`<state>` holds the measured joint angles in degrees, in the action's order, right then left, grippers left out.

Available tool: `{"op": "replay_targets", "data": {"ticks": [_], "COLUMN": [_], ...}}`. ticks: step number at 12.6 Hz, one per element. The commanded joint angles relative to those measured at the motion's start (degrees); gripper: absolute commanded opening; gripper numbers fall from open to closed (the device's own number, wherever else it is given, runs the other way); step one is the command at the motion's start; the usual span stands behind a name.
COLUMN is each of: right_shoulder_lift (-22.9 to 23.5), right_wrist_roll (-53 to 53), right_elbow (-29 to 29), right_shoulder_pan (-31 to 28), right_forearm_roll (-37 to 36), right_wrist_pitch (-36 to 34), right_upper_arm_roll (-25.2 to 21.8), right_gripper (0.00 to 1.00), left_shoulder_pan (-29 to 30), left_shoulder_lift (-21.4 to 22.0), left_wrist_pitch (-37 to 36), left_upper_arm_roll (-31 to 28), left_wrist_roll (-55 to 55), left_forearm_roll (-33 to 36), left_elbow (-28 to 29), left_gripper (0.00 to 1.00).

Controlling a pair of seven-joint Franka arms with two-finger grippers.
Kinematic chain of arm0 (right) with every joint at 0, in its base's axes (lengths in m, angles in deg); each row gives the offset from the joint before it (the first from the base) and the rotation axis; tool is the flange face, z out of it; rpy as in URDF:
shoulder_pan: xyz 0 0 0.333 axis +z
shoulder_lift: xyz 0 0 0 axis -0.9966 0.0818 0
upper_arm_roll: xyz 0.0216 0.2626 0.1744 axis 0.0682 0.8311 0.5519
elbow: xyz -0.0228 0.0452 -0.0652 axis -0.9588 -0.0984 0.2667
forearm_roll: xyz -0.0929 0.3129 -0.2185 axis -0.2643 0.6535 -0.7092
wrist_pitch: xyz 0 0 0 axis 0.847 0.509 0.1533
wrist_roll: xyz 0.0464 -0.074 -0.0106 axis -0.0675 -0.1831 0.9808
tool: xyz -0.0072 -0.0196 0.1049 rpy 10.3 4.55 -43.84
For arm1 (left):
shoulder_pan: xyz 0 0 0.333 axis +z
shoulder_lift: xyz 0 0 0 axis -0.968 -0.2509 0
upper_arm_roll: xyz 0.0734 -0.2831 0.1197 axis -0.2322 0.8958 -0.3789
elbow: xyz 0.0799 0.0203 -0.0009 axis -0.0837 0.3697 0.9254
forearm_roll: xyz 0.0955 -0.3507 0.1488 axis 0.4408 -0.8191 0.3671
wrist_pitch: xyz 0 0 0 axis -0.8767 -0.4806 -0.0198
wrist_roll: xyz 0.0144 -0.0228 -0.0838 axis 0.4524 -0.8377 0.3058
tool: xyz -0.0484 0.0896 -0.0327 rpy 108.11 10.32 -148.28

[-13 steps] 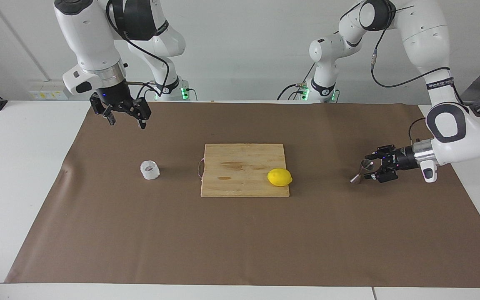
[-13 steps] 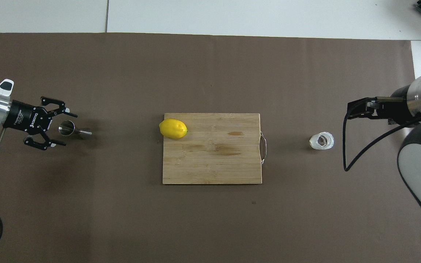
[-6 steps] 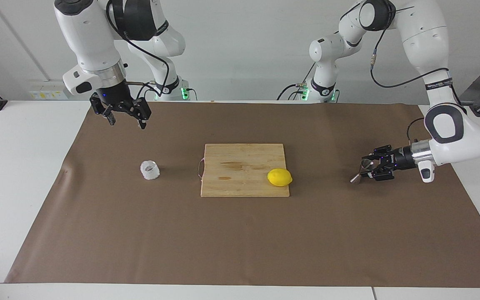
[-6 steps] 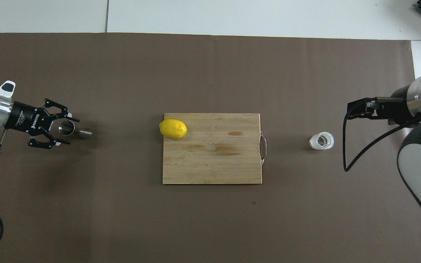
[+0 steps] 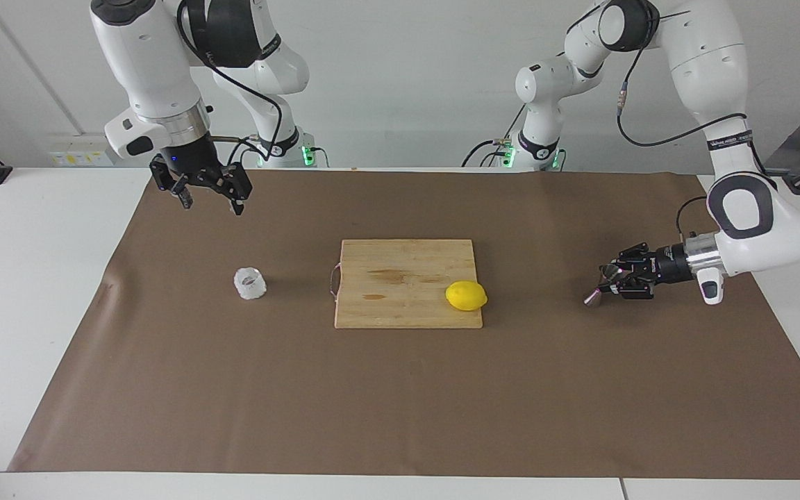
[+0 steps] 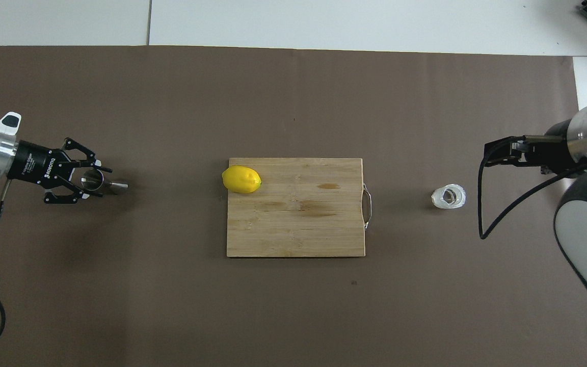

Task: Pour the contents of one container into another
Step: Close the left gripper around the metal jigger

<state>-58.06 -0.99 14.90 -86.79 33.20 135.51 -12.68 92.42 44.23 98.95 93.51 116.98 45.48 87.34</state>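
One cup, one jigger, one lemon and one board sit on a brown mat over the white bench; the wall is white. The left hand has its part-open fingers around the jigger at the left arm's end. The right hand, spread, hangs over the mat at the right arm's end, where the cup stands.

A small squat whitish translucent cup with a bumpy wall stands upright, mouth up, on the brown surface toward the right arm's end. The shiny steel hourglass jigger stands toward the left arm's end, upright.
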Motion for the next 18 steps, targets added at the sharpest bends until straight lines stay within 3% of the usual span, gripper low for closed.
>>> {"op": "replay_targets", "data": {"ticks": [1, 18], "right_shoulder_lift": [-0.73, -0.82], "right_wrist_roll": [-1.18, -1.09], "right_elbow": [0.6, 0.87], "right_shoulder_pan": [-0.63, -0.54], "right_forearm_roll": [0.1, 0.1], "right_wrist_pitch": [-0.22, 0.22], "right_upper_arm_roll": [0.19, 0.27], "right_gripper": [1.0, 1.0], "left_shoulder_pan": [0.54, 0.71], "left_shoulder_lift": [0.92, -0.31], "left_wrist_pitch": [-1.08, -1.17], "left_upper_arm_roll": [0.03, 0.03], "left_wrist_roll": [0.8, 3.7], "left_forearm_roll": [-1.02, -0.14], "left_elbow": [0.52, -2.47], "left_gripper": [0.59, 0.6]}}
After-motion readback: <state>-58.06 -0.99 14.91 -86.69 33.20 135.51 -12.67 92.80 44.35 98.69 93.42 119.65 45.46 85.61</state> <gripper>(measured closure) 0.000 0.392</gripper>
